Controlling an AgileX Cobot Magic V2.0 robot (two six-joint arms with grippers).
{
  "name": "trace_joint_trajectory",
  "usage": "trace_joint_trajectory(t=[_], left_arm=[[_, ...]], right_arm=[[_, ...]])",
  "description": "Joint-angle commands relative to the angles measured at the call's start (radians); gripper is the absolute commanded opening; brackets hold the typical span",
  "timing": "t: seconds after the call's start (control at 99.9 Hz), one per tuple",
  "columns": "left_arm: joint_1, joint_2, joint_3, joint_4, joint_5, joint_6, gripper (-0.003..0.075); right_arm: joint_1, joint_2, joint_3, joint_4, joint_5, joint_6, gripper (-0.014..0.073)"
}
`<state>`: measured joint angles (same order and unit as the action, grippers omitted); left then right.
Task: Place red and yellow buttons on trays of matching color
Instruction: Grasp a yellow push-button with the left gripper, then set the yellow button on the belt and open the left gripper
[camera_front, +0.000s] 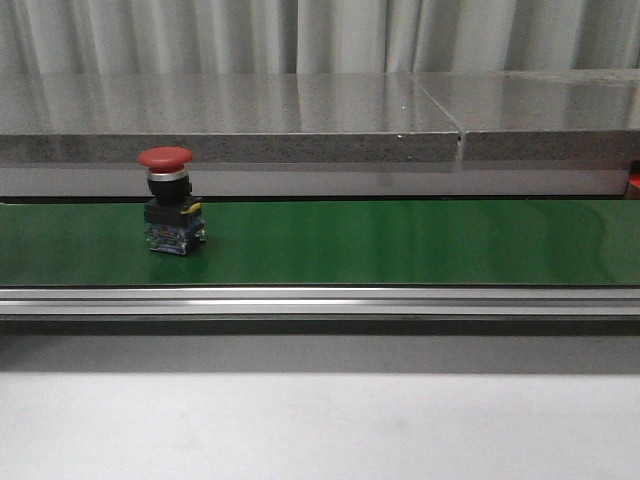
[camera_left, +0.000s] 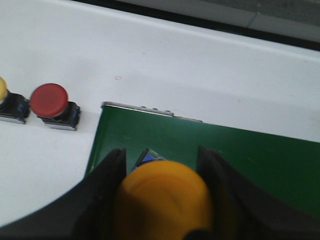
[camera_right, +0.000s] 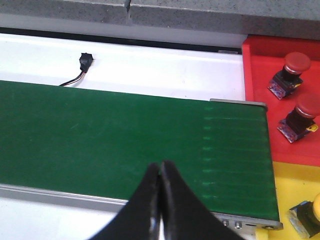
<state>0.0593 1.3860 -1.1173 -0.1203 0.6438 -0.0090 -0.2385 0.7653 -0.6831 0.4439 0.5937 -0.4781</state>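
I can read no brand, label or writing on anything from here; the button bodies are too small or blurred for lettering. The working surface is a matte green conveyor belt (camera_front: 400, 243) edged by a brushed metal rail (camera_front: 320, 300), set on a smooth white table (camera_left: 175, 70); behind it runs a long speckled grey stone-like ledge (camera_front: 300, 120), and pale pleated curtains (camera_front: 320, 35) close off the room.

On the belt, in my front view, one red button (camera_front: 168, 200) stands upright towards the left, a glossy mushroom cap on a silver collar over a dark blocky base.

My left fingers (camera_left: 162, 192) are grasping a yellow button (camera_left: 165, 200); its rounded cap fills the gap between the two black pads, over the end of the belt. On the white table beside that belt end lie another red button (camera_left: 51, 106) and, at the picture's edge, part of a second yellow one (camera_left: 9, 104).

My right fingers (camera_right: 160, 200) are clenched, tips touching, holding nothing, above the belt's near edge. Past the belt's end sits a red tray (camera_right: 282, 95) of smooth plastic with two red-capped buttons (camera_right: 289, 74) lying tilted in it; next to it is a yellow tray (camera_right: 295, 190) holding a yellow-capped button (camera_right: 309, 216), only partly in frame. A small black plug (camera_right: 86, 62) with thin wires rests on the table behind the belt.
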Motion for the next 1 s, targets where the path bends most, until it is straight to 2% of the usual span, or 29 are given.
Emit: trace_joint_trajectory(t=[0.0, 0.36, 0.661, 0.991], left_arm=[[-0.038, -0.043, -0.014, -0.012, -0.042, -0.006, -0.0019], [-0.141, -0.043, 0.033, -0.010, -0.044, -0.006, -0.0019], [-0.139, -0.037, 0.118, 0.098, -0.164, -0.006, -0.0019], [-0.106, 0.043, 0.118, 0.094, -0.200, -0.013, -0.0019]], right_arm=[[0.001, -0.007, -0.025, 0.018, -0.053, -0.006, -0.0068], [0.001, -0.007, -0.025, 0.018, -0.053, -0.006, -0.0068], [0.001, -0.007, -0.025, 0.018, -0.053, -0.006, -0.0068], [0.001, -0.007, -0.025, 0.018, -0.053, -0.006, -0.0068]])
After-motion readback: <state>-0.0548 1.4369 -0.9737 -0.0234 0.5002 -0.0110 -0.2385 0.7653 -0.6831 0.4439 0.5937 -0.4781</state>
